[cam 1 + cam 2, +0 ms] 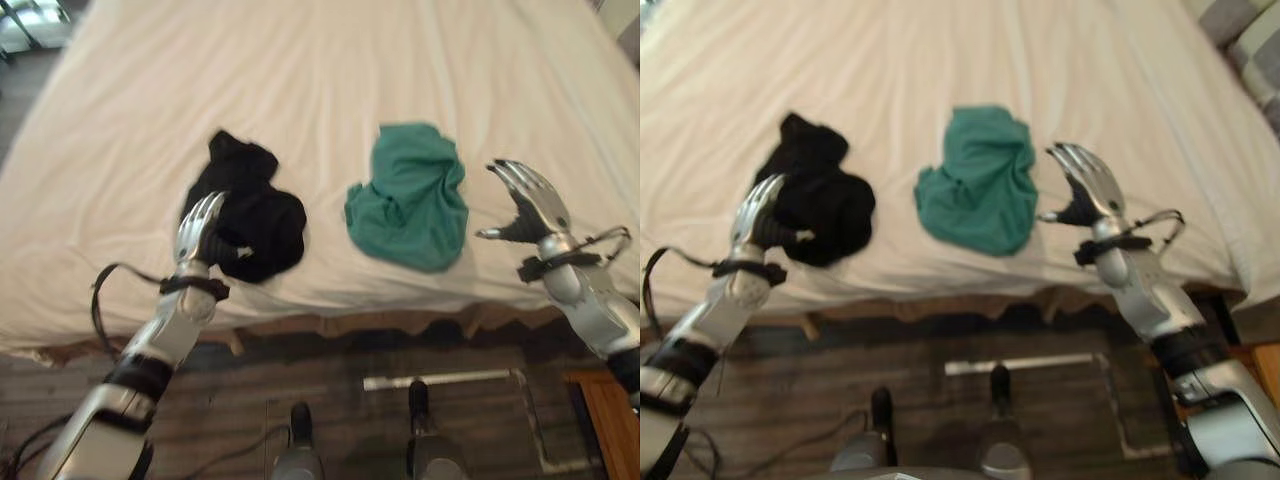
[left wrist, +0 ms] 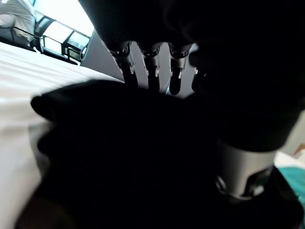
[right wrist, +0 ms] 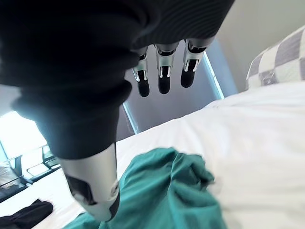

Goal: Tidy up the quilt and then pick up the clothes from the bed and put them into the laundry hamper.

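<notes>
Low in the frame, the left hand [image 1: 200, 228] moved open-fingered over the crumpled black garment [image 1: 250, 215], the right hand [image 1: 530, 200] spread beside the rumpled teal garment [image 1: 412, 195] on the smooth white quilt [image 1: 300, 80]; grasping the clothes looked next.

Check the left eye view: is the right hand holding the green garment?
No. The right hand hovers open beside the green garment, apart from it.

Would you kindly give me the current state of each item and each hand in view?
Black garment: crumpled near the bed's edge, left hand just over it.
Green garment: crumpled on the quilt, untouched.
Quilt: spread flat over the bed.
Left hand: open, fingers straight, moving over the black garment.
Right hand: open, beside the green garment, holding nothing.
</notes>
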Tool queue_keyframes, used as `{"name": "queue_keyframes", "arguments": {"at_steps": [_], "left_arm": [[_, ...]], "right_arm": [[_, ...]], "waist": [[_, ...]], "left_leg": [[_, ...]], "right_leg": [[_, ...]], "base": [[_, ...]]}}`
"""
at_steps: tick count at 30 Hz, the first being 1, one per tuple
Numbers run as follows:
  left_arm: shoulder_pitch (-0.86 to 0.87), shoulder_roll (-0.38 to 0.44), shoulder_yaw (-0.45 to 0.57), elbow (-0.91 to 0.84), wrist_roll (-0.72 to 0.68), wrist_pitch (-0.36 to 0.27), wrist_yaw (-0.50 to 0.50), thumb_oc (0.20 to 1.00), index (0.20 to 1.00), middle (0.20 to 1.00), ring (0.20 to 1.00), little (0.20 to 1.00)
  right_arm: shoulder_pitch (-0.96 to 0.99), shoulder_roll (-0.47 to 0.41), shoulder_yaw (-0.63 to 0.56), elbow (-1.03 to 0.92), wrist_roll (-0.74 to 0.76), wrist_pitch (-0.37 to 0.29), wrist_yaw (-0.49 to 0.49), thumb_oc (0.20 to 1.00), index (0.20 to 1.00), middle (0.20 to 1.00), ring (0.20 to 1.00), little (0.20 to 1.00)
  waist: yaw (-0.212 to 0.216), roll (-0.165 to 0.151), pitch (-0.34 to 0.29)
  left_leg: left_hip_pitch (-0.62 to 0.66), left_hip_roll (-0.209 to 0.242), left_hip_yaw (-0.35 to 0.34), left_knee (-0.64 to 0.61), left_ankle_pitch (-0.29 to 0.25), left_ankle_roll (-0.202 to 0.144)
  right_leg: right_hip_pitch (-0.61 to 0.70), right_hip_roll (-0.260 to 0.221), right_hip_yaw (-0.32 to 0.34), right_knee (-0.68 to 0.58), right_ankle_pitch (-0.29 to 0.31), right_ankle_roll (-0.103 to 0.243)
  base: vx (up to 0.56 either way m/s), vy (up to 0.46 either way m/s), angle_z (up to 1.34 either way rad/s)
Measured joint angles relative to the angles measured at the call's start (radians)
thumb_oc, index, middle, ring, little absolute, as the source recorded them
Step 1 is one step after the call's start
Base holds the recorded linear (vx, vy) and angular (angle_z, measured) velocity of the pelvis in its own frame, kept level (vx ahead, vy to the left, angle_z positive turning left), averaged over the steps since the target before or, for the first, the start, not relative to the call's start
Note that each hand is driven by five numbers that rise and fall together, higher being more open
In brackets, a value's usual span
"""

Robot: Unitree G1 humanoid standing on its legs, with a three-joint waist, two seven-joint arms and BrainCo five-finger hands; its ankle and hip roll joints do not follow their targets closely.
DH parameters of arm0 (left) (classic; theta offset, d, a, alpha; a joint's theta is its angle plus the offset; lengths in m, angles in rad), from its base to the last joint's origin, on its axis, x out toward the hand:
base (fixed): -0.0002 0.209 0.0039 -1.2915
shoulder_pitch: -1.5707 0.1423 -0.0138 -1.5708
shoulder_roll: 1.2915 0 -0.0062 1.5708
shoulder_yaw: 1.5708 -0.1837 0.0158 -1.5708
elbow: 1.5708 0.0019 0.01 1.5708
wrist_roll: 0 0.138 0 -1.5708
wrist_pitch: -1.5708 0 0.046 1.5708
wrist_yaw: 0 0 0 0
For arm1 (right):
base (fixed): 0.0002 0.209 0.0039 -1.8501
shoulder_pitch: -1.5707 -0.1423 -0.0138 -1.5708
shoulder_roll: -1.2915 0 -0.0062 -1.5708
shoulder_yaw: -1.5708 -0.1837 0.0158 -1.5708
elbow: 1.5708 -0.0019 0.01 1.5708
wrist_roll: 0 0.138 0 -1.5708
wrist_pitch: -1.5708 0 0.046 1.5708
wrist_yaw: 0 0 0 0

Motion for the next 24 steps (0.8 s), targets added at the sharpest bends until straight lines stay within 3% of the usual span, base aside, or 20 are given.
{"name": "queue_keyframes", "arguments": {"at_steps": [3,4,9,13,16,18,20,21,23,24], "left_arm": [[-0.054,0.0,-0.03,0.087,0.069,0.036,0.008,1.0,1.0,1.0,1.0,1.0],[-0.1,-0.001,-0.058,0.177,0.117,0.055,0.019,0.2,0.2,0.2,0.2,0.2],[-0.283,0.015,-0.15,0.349,0.253,0.085,0.047,0.2,0.2,0.2,0.2,0.2],[-0.293,0.016,-0.121,0.303,0.264,0.092,0.049,0.2,0.2,0.2,0.2,0.2],[-0.272,0.007,-0.093,0.243,0.26,0.089,0.06,0.2,0.2,0.2,0.2,0.2],[-0.211,-0.007,-0.069,0.164,0.24,0.085,0.071,0.2,0.2,0.2,0.2,0.2],[-0.043,-0.086,0.03,0.023,0.189,0.035,0.093,0.2,0.2,0.2,0.2,0.2],[0.013,-0.1,0.028,-0.01,0.168,0.009,0.099,0.2,0.2,0.2,0.2,0.2],[0.091,-0.142,0.031,-0.064,0.129,-0.041,0.106,0.2,0.2,0.2,0.2,0.2],[0.164,-0.156,0.04,-0.106,0.092,-0.063,0.082,0.2,0.2,0.2,0.2,0.2]], "right_arm": [[0.001,0.003,0.001,0.006,-0.015,0.012,-0.001,1.0,1.0,1.0,1.0,1.0],[-0.002,0.006,0.005,0.005,-0.015,0.019,-0.004,1.0,1.0,1.0,1.0,1.0],[-0.093,-0.007,0.092,0.0,-0.024,0.016,-0.01,1.0,1.0,1.0,1.0,1.0],[-0.171,-0.004,0.13,0.011,-0.025,0.016,-0.025,1.0,1.0,1.0,1.0,1.0],[-0.313,0.005,0.229,0.128,-0.026,0.03,-0.028,1.0,1.0,1.0,1.0,1.0],[-0.385,0.038,0.268,0.199,-0.026,0.033,-0.029,1.0,1.0,1.0,1.0,1.0],[-0.517,0.081,0.371,0.424,-0.025,0.057,-0.017,1.0,1.0,1.0,1.0,1.0],[-0.528,0.097,0.368,0.481,-0.025,0.06,-0.016,1.0,1.0,1.0,1.0,1.0],[-0.545,0.142,0.391,0.668,-0.024,0.081,0.003,1.0,1.0,1.0,1.0,1.0],[-0.542,0.171,0.357,0.756,-0.024,0.085,-0.002,1.0,1.0,1.0,1.0,1.0]], "waist": [[-0.002,0.001,0.03],[-0.014,0.001,0.038],[-0.021,0.005,0.084],[0.004,0.008,0.096],[0.01,0.007,0.098],[0.038,0.008,0.099],[0.061,0.024,0.097],[0.097,0.034,0.097],[0.113,0.048,0.095],[0.15,0.057,0.094]], "left_leg": [[-0.016,0.004,0.0,0.0,0.001,-0.002],[-0.037,0.007,0.002,0.0,0.003,-0.005],[-0.082,0.016,-0.003,0.0,0.011,-0.011],[-0.106,0.02,-0.01,0.0,0.015,-0.014],[-0.111,0.023,-0.025,0.0,0.017,-0.016],[-0.11,0.024,-0.028,0.0,0.018,-0.016],[-0.096,0.022,-0.03,0.0,0.019,-0.016],[-0.097,0.024,-0.032,0.001,0.022,-0.018],[-0.094,0.022,-0.062,0.004,0.028,-0.013],[-0.097,0.013,-0.065,0.011,0.029,-0.012]], "right_leg": [[-0.016,0.004,0.0,0.0,0.0,0.0],[-0.038,0.007,0.001,0.0,0.002,-0.002],[-0.076,0.014,-0.01,0.0,0.007,-0.008],[-0.09,0.017,-0.021,0.0,0.007,-0.008],[-0.09,0.02,-0.034,0.0,0.007,-0.008],[-0.083,0.019,-0.052,0.001,0.007,-0.008],[-0.065,0.017,-0.058,0.0,0.006,-0.009],[-0.057,0.018,-0.071,0.001,0.005,-0.011],[-0.027,0.014,-0.103,0.001,0.004,-0.012],[-0.015,0.004,-0.113,0.001,0.003,-0.011]], "base": [[-0.08,-0.027,-0.03],[-0.08,-0.029,0.01],[-0.03,-0.04,0.04],[0.01,-0.042,0.04],[0.0,-0.023,0.11],[-0.02,-0.07,0.04],[0.01,-0.041,0.13],[0.01,-0.038,0.28],[-0.02,-0.019,0.51],[-0.02,-0.014,0.52]]}}
